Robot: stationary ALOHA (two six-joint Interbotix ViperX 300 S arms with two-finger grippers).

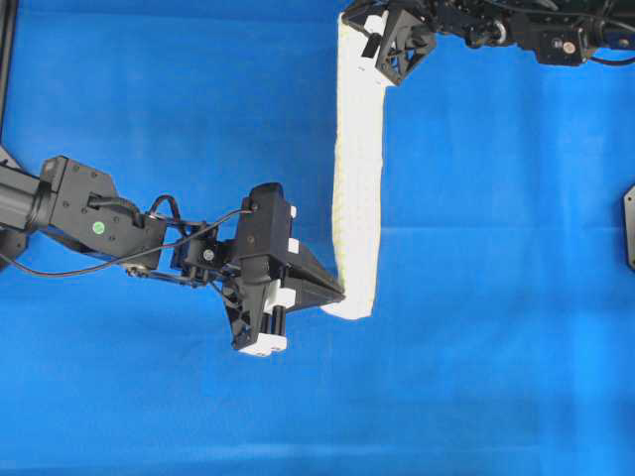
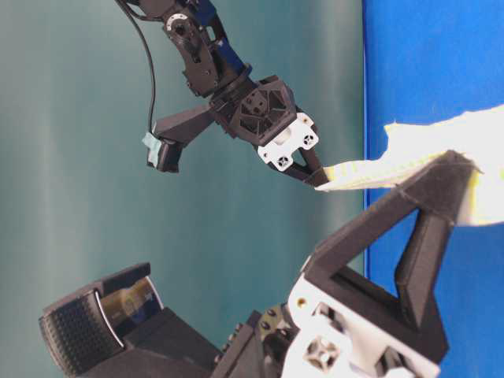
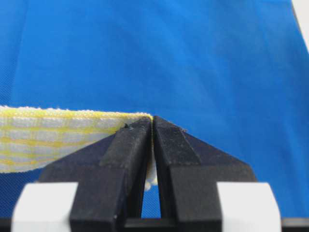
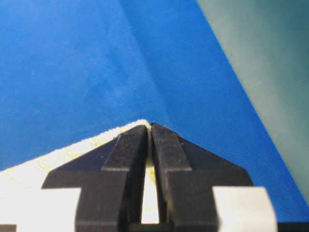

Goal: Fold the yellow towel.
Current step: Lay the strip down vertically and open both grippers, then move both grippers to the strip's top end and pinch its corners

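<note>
Overhead, the yellow towel (image 1: pixel 358 169) hangs as a narrow band from the blue tabletop's (image 1: pixel 496 347) far edge toward its middle, my right hand (image 1: pixel 372 35) pinching its far end, my left hand (image 1: pixel 335 296) pinching the near end. At table level, both arms reach level, the towel between them. Each wrist view shows my fingers (image 3: pixel 130 145) pressed together on cloth.

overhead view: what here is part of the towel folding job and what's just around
Part of the job:
- yellow towel, hanging as a narrow strip between the two arms
- left gripper, fingers shut on its lower corner
- right gripper, fingers shut on its upper corner

Just around:
- blue surface
- dark object at the right edge, unidentifiable
</note>
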